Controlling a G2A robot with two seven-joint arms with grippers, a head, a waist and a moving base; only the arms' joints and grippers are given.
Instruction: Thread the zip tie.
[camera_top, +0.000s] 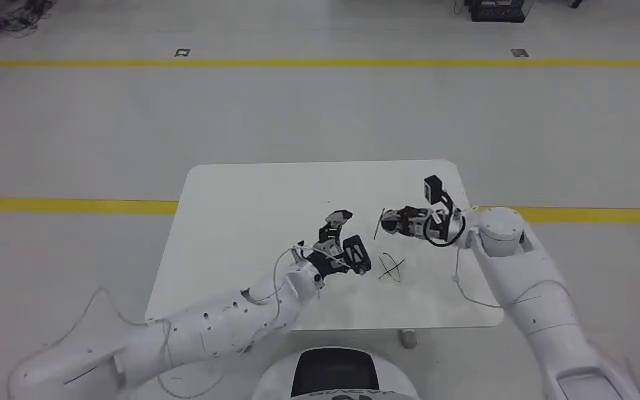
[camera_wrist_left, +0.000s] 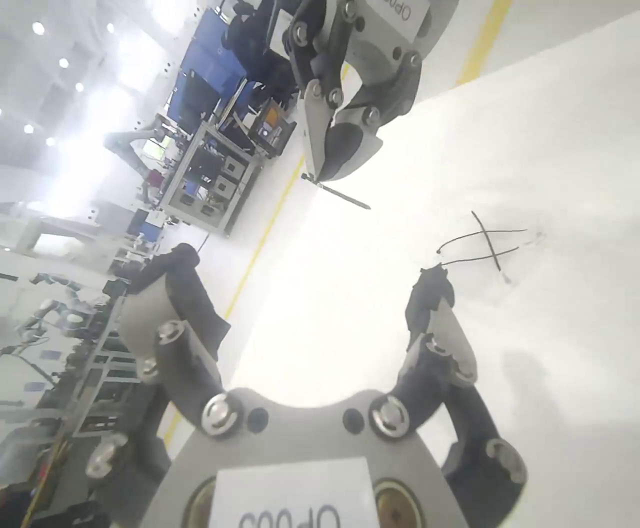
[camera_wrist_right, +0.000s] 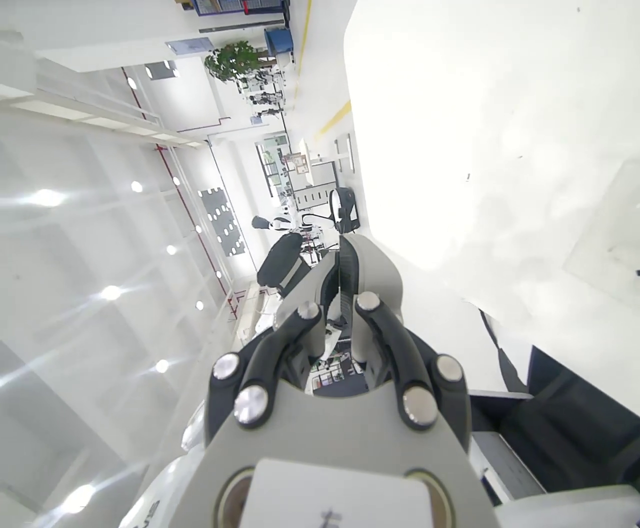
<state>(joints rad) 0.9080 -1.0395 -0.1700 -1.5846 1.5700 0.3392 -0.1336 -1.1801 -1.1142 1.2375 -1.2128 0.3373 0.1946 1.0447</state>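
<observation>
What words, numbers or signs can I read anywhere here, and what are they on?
White sticker on the left gripper: print upside down and cut by the picture's edge, not readable whole.
Second white sticker on the right gripper: likewise cut off.
Square floor markers by the far yellow line: too small to read.
Screen in the room behind: blurred.

White desk (camera_top: 230, 200) on pale grey floor (camera_top: 300, 110) with two yellow lines (camera_top: 300, 63). Round ceiling lights (camera_wrist_right: 111, 292) overhead. Potted plant (camera_wrist_right: 234, 60) and metal equipment racks (camera_wrist_left: 210, 182) stand behind.
</observation>
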